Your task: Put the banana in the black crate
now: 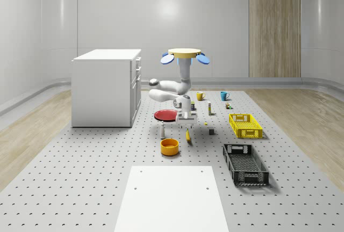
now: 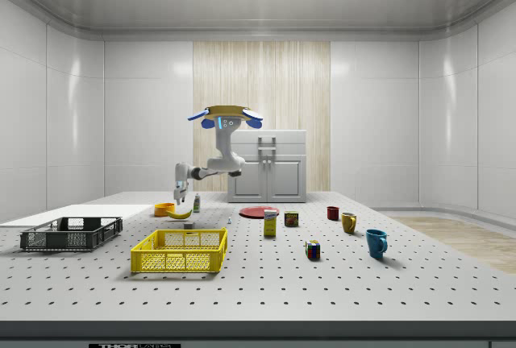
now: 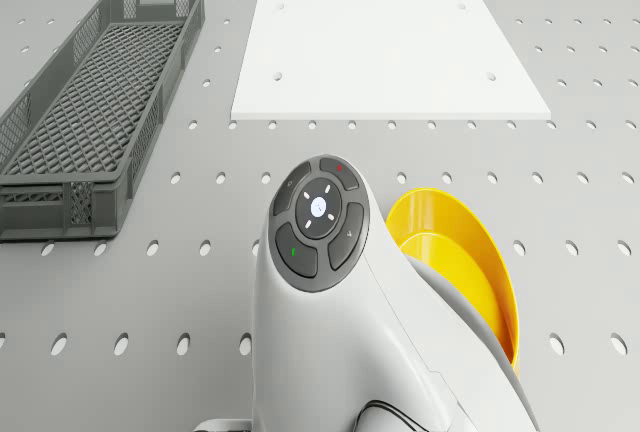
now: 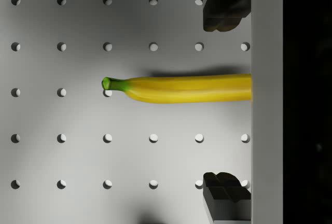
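Observation:
The yellow banana (image 4: pixel 181 88) with a green stem lies flat on the perforated table, between the orange bowl (image 1: pixel 169 146) and the yellow crate (image 1: pixel 245 125). My gripper (image 4: pixel 226 102) hangs open a little above the banana (image 1: pixel 188 135), one dark finger (image 4: pixel 223 11) on each side of it, not touching it. From the side, the gripper (image 2: pixel 179 195) is straight over the banana (image 2: pixel 180 213). The drone (image 1: pixel 185 55) hovers high over the table near the red plate (image 1: pixel 165 115), its arm reaching down. The black crate (image 1: pixel 245 163) sits empty toward the whole-scene view's lower right.
A white cabinet (image 1: pixel 107 87) stands at the whole-scene view's left. A white panel (image 1: pixel 172 197) lies at the table's near edge. A small bottle (image 1: pixel 162 130), three mugs (image 1: pixel 200 96) and small boxes stand around. In the drone view the black crate (image 3: pixel 90 102) lies to the left of the bowl (image 3: pixel 450 272).

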{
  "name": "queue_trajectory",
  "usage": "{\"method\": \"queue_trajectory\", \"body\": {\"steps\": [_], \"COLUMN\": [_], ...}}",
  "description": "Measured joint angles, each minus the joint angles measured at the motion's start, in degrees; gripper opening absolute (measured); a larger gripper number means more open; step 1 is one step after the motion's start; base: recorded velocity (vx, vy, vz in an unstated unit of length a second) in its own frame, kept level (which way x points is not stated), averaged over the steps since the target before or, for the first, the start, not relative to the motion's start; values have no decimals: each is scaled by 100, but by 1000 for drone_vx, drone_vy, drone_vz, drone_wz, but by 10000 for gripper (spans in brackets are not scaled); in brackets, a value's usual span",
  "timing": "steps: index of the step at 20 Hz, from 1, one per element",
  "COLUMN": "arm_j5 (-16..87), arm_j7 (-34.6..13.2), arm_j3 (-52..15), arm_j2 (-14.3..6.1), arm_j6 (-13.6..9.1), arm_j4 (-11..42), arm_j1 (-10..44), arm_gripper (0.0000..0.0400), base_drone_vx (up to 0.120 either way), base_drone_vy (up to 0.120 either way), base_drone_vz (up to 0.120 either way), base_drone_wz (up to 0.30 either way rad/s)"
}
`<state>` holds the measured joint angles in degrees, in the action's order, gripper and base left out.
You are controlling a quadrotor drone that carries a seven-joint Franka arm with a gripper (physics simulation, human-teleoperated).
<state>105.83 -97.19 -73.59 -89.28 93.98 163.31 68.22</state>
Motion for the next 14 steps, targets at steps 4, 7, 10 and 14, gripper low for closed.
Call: {"method": "queue_trajectory", "body": {"steps": [4, 7, 10, 14], "arm_j5": [198, 320, 484, 544], "arm_j7": [-130, -230, -283, -311], "arm_j3": [200, 320, 487, 532], "arm_j2": [31, 63, 100, 212], "arm_j6": [41, 56, 98, 89], "arm_j4": [-52, -88, -172, -406], "arm_j1": [161, 284, 398, 636], "arm_gripper": [400, 400, 400, 400], "base_drone_vx": [0, 0, 0, 0], "base_drone_vy": [0, 0, 0, 0], "base_drone_vz": [0, 0, 0, 0], "base_drone_wz": [0, 0, 0, 0]}}
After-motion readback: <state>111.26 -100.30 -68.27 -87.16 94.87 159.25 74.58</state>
